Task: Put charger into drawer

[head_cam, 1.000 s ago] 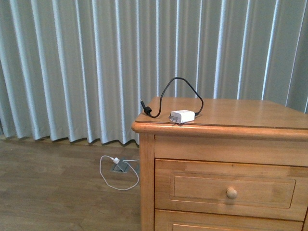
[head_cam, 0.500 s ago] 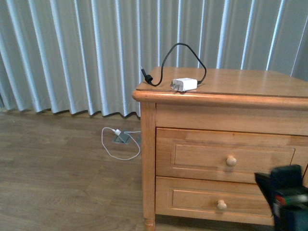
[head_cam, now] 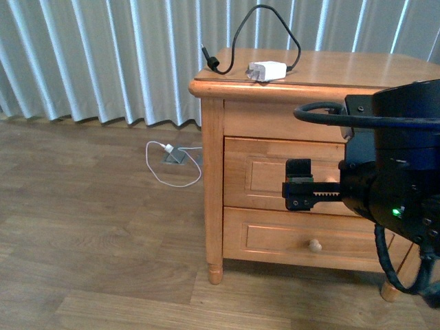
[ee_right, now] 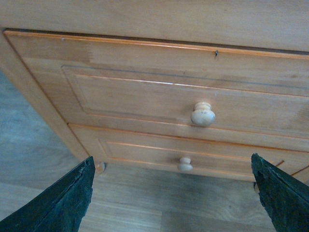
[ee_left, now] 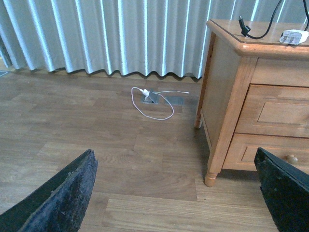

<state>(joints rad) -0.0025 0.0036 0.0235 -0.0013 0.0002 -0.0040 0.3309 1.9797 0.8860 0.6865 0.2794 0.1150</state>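
A small white rectangular charger (head_cam: 267,71) with a looping thin black cable (head_cam: 260,7) lies on top of a light-brown wooden cabinet (head_cam: 213,206), near its front left corner, above the closed wide upper drawer (ee_right: 145,94) with its round wooden knob (ee_right: 203,115). The right gripper (ee_right: 171,161) faces that drawer front, fingers spread wide and holding nothing. The left gripper (ee_left: 175,153), also spread wide and empty, hangs over the brown plank floor (ee_left: 96,140) beside the cabinet.
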